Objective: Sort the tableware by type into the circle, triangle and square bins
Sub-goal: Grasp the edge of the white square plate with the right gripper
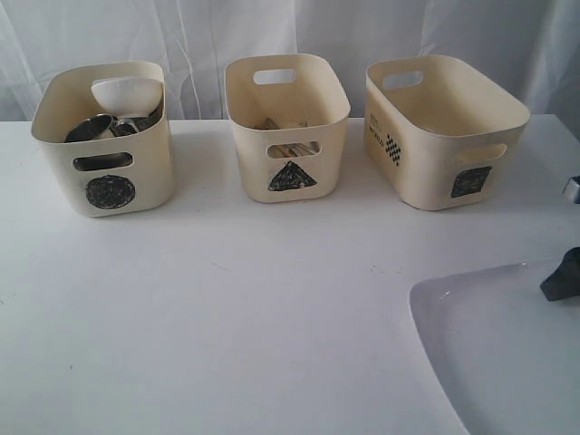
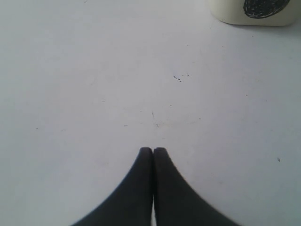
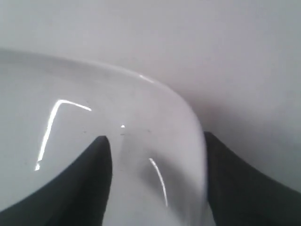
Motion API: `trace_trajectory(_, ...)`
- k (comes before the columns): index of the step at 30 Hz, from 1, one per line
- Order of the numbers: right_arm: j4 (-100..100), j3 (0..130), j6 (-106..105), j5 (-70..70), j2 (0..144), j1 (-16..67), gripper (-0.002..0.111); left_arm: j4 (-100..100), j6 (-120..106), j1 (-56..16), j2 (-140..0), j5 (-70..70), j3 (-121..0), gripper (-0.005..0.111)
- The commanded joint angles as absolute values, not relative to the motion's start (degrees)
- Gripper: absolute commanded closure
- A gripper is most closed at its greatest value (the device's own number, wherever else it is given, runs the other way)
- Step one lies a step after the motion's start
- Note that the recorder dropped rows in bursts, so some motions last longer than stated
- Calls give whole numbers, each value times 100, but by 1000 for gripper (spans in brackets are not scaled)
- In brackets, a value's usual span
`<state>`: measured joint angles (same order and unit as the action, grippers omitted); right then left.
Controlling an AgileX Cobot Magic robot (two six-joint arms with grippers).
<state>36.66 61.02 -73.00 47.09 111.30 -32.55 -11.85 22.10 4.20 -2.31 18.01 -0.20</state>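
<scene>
A large white rounded-square plate (image 1: 489,362) lies at the front right of the table. My right gripper (image 3: 155,137) stands open astride its rim (image 3: 188,113), one finger over the plate's inside and one outside the edge. In the exterior view only a dark part of that gripper (image 1: 564,275) shows at the right border. The circle bin (image 1: 136,168) holds a white bowl (image 1: 127,93) and steel pieces (image 1: 91,127). Wooden sticks (image 1: 288,124) show inside the triangle bin (image 1: 326,149). No contents show in the square bin (image 1: 426,163). My left gripper (image 2: 153,149) is shut and empty over bare table.
The three cream bins stand in a row along the back of the white table (image 1: 227,308), before a white curtain. A corner of the circle bin (image 2: 254,12) shows ahead of my left gripper.
</scene>
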Motion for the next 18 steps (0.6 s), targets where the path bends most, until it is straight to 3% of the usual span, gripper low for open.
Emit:
trace_trajectory(1, 4424, 6078, -8589, 5160, 11149, -3261, 58, -1158, 2225, 448, -200, 1887, 0, 107)
trace_trajectory(14, 4835, 6078, -10197, 4613, 12179, -3261, 59, -1158, 2225, 448, -200, 1887, 0, 107)
trace_trajectory(16, 4782, 6078, -10304, 4657, 12293, -3261, 64, -1158, 2225, 448, -200, 1887, 0, 107)
trace_trajectory(18, 4673, 6078, -10330, 4811, 12399, -3261, 76, -1158, 2225, 448, -200, 1887, 0, 107)
